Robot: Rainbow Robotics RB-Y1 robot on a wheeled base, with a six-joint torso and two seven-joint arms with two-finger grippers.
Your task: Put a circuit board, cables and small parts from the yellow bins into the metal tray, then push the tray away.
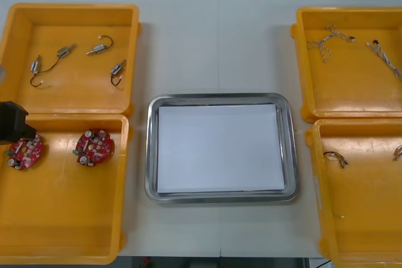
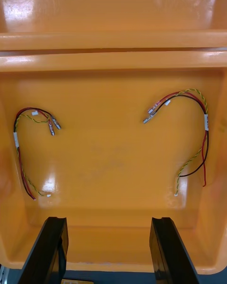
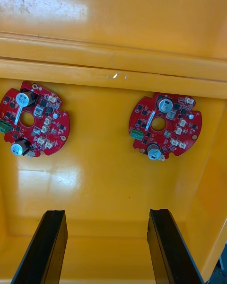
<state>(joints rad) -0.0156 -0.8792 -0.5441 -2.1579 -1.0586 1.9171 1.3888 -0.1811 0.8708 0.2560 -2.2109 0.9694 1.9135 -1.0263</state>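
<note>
My left gripper (image 3: pixel 108 217) is open over the near left yellow bin (image 3: pixel 113 66), with nothing between its fingers. Two round red circuit boards lie beyond the fingertips, one (image 3: pixel 34 119) towards the left finger and one (image 3: pixel 164 124) towards the right finger. In the front view these boards (image 1: pixel 25 150) (image 1: pixel 94 146) lie at the bin's far end, and the left arm (image 1: pixel 12 123) shows black at the edge. My right gripper (image 2: pixel 109 222) is open and empty over the near right bin (image 2: pixel 113 61). Two red and yellow cables (image 2: pixel 28 146) (image 2: pixel 194 128) lie ahead of it.
The metal tray (image 1: pixel 151 149), white inside, sits in the middle between the bins. The far left bin (image 1: pixel 129 61) holds several small metal parts (image 1: pixel 66 50). The far right bin (image 1: pixel 301 67) holds twisted cables (image 1: pixel 326 42). The near right bin (image 1: pixel 317 186) has cables (image 1: pixel 335 157) at its far end.
</note>
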